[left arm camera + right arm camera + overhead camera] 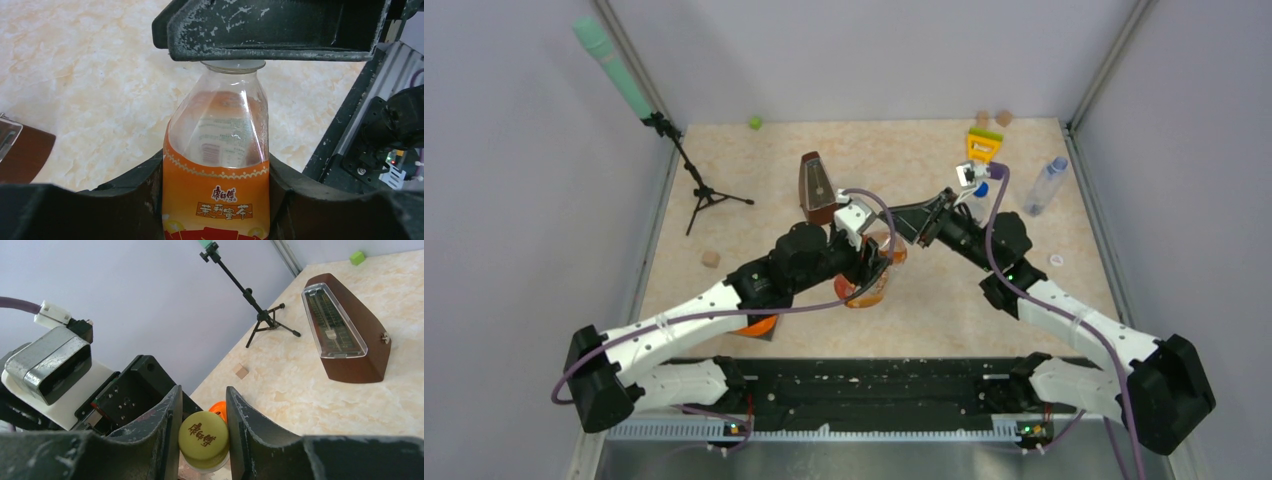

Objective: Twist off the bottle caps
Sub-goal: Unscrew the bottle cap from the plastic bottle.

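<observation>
The beige marbled counter (924,320) carries most of the things. A black tripod stand (699,190) with a green microphone is at the far left, and a brown wooden metronome (345,335) stands upright near the middle, just behind the two arms. In front of the metronome, the left pincer (871,272) is closed from both sides on the body of the squat orange-tinted plastic bottle (216,200). The fingers touch its orange label, and the bottle is held tipped over in the air above the centre of the counter. The right pincer (203,430) reaches over the neck of this bottle. Its two fingers are pressed on the round yellow plastic screw cap (203,438), which sits on the neck of the bottle. At the far right a slim clear plastic bottle (1044,186) lies apart from the arms. A small white round cap (1056,261) lies on the counter near the right arm.
</observation>
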Motion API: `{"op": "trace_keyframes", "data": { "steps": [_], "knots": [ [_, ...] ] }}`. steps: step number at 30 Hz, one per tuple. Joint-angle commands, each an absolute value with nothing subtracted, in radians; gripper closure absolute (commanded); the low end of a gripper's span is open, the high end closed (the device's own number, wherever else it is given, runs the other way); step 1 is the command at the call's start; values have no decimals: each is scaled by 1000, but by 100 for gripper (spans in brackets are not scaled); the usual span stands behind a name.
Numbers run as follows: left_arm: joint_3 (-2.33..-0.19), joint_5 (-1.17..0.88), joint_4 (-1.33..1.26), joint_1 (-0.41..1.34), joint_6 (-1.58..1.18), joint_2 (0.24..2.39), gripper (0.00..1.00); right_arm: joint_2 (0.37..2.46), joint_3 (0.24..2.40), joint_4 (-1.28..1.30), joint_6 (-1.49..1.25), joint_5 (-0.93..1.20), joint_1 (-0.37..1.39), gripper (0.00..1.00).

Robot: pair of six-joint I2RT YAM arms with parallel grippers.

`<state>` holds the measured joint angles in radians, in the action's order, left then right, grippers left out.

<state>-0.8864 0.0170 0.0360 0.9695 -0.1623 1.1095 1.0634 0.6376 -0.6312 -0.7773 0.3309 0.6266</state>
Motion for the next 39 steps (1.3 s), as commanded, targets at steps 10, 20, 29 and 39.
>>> {"op": "trace_keyframes", "data": {
  "steps": [10,20,29,39],
  "knots": [
    [-879,-726,-222,751,-310,1083,100,1023,662,-740,-747,497,638,100],
    [-859,-896,-385,720,-433,1117,100,1034,645,-896,-794,636,638,100],
    [-881,-571,-153,733,-285,1074,100,984,656,-647,-721,388,638,54],
    [-933,-292,21,827,-173,1091,100,1001,684,-578,-732,314,638,40]
  ]
}}
